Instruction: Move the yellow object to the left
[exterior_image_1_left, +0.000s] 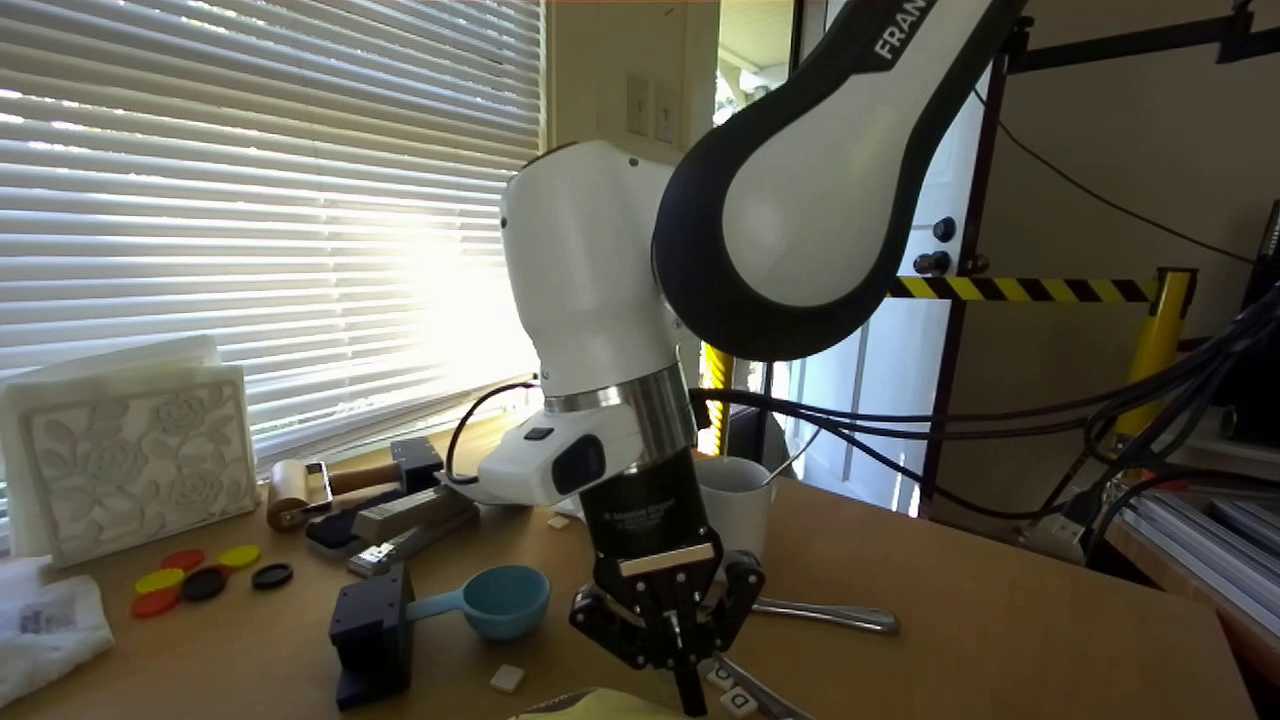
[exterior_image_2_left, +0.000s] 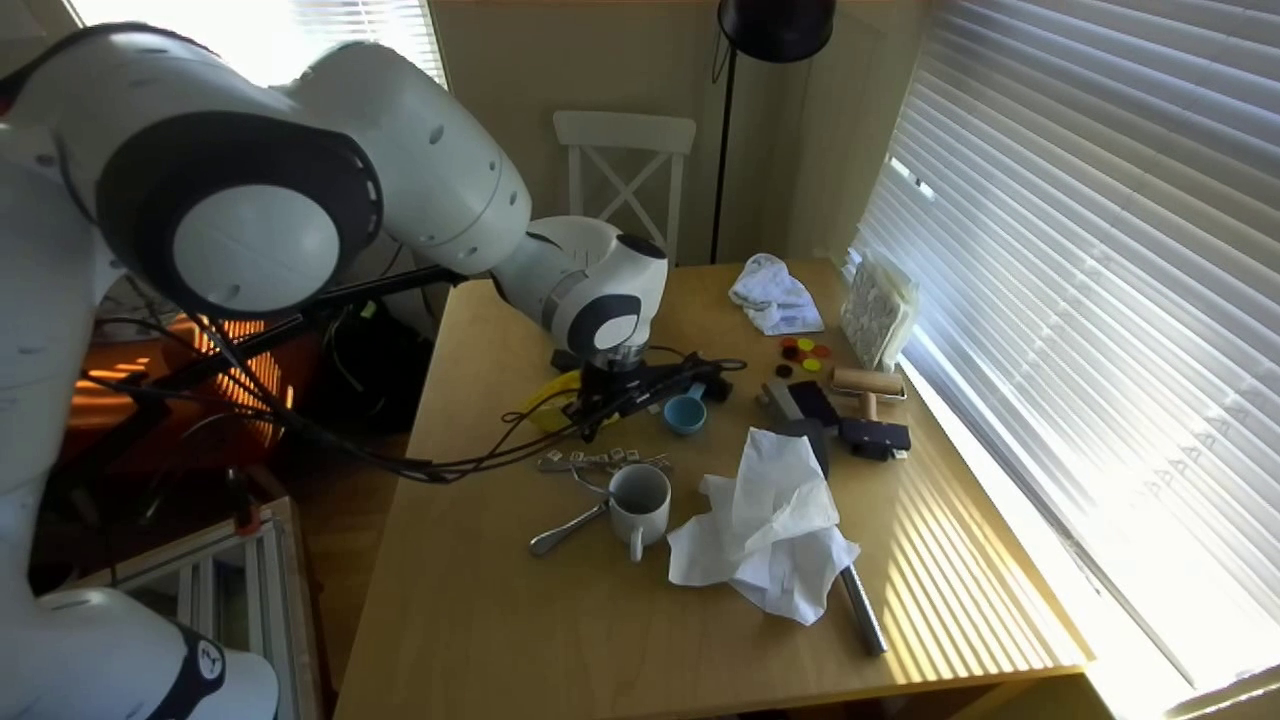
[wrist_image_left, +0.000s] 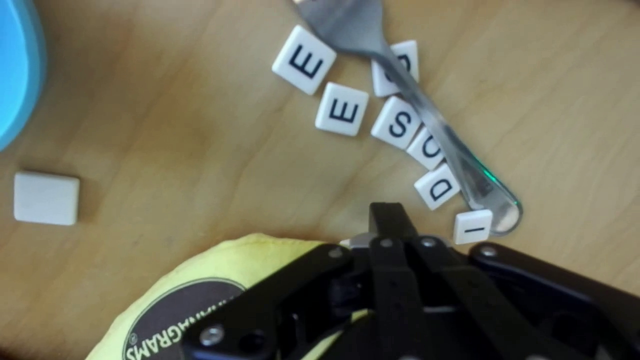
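The yellow object is a cloth pouch with a dark oval label in the wrist view (wrist_image_left: 250, 260). Its lower part runs out of that picture and my gripper covers its right side. Only its top edge shows at the bottom of an exterior view (exterior_image_1_left: 600, 705); it also shows on the table, partly behind the gripper and cables, in an exterior view (exterior_image_2_left: 552, 402). My gripper (wrist_image_left: 392, 215) points down with its fingers together and nothing visible between them. Its fingertips are low, beside the pouch edge and near the letter tiles; this also shows in an exterior view (exterior_image_1_left: 690, 690). I cannot tell whether they touch the pouch.
A fork (wrist_image_left: 445, 132) lies across several letter tiles (wrist_image_left: 342, 109). A blue scoop (exterior_image_1_left: 505, 602) extends from a black block (exterior_image_1_left: 372, 630). A white mug (exterior_image_2_left: 640, 500) stands near crumpled paper (exterior_image_2_left: 765, 530). Cables (exterior_image_2_left: 480, 465) hang across the arm. Colored discs (exterior_image_1_left: 205, 582) lie near the window.
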